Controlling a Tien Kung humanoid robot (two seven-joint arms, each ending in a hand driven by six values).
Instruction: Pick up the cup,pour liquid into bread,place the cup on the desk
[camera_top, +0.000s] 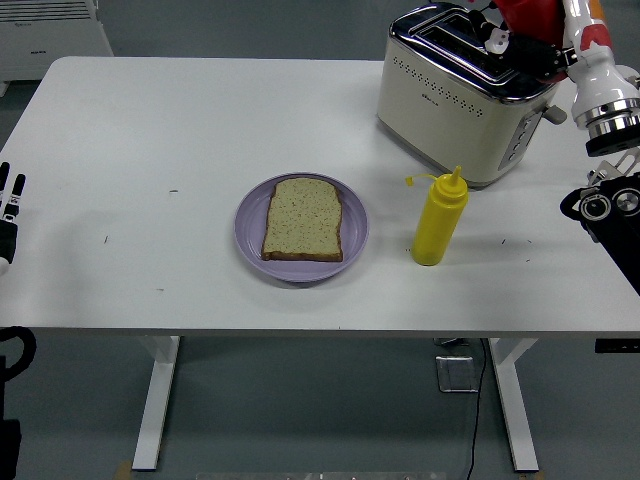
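Right hand (535, 45) grips red bottle (528, 15) above toaster (450, 95).

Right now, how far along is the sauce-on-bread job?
Pickup looks done: the right hand holds the red squeeze bottle high over the cream toaster. The bread slice on the purple plate looks bare, so pouring and setting down remain. The left hand rests at the table's edge.

squeeze bottles: 2 — red bottle (530, 18) in the right hand (520, 38), yellow bottle (439, 217) below and left of that hand | toaster (462, 92): 1, just under the hand | plate (252, 213): 1 | bread slice (303, 219): 1, on plate | table (180, 130): 1 | robot hands: 2, left hand (8, 215) far left
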